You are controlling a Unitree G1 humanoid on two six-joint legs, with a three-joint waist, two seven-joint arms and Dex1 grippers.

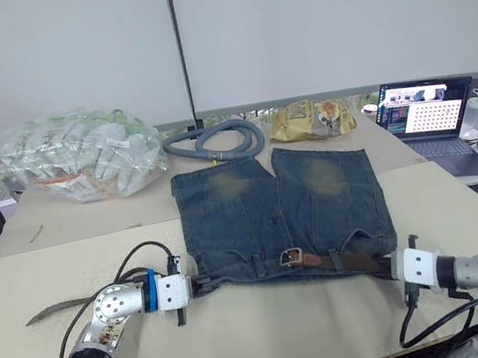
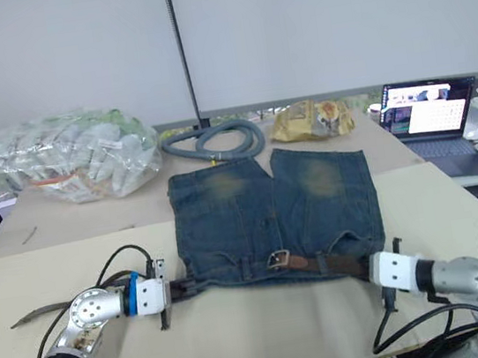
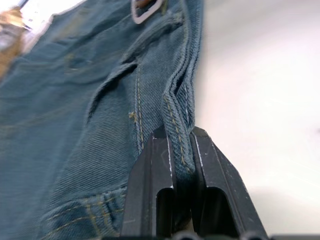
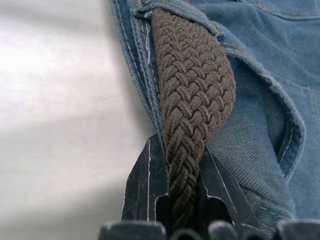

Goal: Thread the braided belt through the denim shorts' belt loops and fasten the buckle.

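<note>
The arms are showing silver joints and white wrist blocks. Black cables are looping off them. The left tool [image 1: 202,284] and right tool [image 1: 383,265] are showing black fingers.

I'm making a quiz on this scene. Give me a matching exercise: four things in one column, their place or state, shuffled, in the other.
1. left pincer
2. right pincer
3. buckle
4. hose

A. coiled on the table beyond the shorts
B. shut on the belt
C. lies at the middle of the waistband
D. shut on the waistband's edge

Pairs: 1-D, 2-B, 3-C, 4-A
</note>
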